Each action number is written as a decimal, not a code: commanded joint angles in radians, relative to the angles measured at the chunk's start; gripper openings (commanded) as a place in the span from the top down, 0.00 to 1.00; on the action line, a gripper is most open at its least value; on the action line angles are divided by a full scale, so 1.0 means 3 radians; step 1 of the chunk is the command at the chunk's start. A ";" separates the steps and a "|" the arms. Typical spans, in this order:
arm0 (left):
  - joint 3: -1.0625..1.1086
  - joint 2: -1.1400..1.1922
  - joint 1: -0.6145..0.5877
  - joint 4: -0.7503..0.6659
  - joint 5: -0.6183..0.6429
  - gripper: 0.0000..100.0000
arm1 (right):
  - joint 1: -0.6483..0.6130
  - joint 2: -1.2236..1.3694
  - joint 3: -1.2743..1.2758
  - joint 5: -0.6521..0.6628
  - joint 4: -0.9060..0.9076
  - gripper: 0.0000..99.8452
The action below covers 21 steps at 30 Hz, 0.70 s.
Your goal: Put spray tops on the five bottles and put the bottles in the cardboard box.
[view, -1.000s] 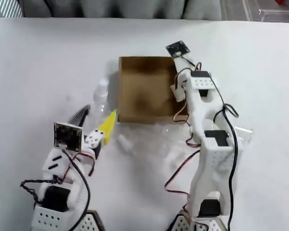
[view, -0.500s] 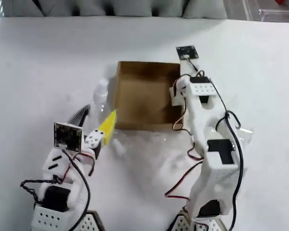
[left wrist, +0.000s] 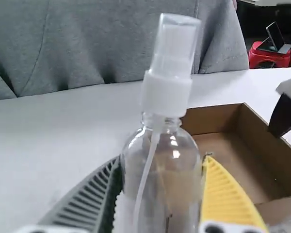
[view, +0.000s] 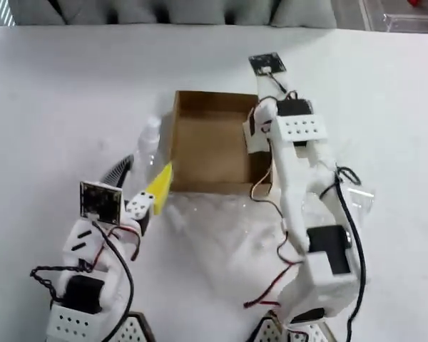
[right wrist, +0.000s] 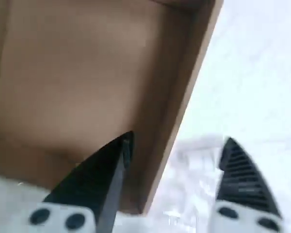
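A clear bottle [left wrist: 160,160] with a white spray top [left wrist: 169,73] stands upright between the grey and yellow fingers of my left gripper [left wrist: 161,161], which is shut on it. From above, that bottle [view: 148,144] stands just left of the cardboard box [view: 207,146], with the left gripper [view: 149,164] around its lower part. My right gripper [view: 254,137] is at the box's right wall. Up close, the right gripper [right wrist: 179,140] is open and straddles the wall [right wrist: 184,92], one black finger inside the box and one outside.
Several clear bottles lie on the white table in front of the box [view: 200,212], hard to make out, and another clear one [view: 358,195] lies right of the right arm. A grey sofa stands behind the table's far edge.
The right arm has shifted at the box's right wall, and the box has slid slightly towards the near side. The left arm and its bottle have stayed still.
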 commanded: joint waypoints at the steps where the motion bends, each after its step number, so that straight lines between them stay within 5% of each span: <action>1: -0.0031 -0.0028 -0.0008 -0.0210 -0.0010 0.83 | -0.0038 -0.0560 -0.0317 -0.0020 0.0545 0.92; 3: -0.0046 -0.0023 -0.0008 -0.0368 -0.0010 0.83 | -0.0018 -0.0744 -0.0307 -0.0046 0.0713 0.99; 10: -0.0557 -0.0008 -0.0003 -0.0593 -0.0005 0.93 | 0.0269 -0.1465 0.0245 -0.0010 0.1302 0.98; 16: -0.0915 0.0120 0.0105 -0.0583 -0.0005 0.95 | 0.0540 -0.2243 0.1289 0.0557 0.1240 0.98; 21: -0.1243 0.0985 0.0151 -0.0967 -0.0005 0.98 | 0.0836 -0.2867 0.2123 0.0706 0.0862 0.98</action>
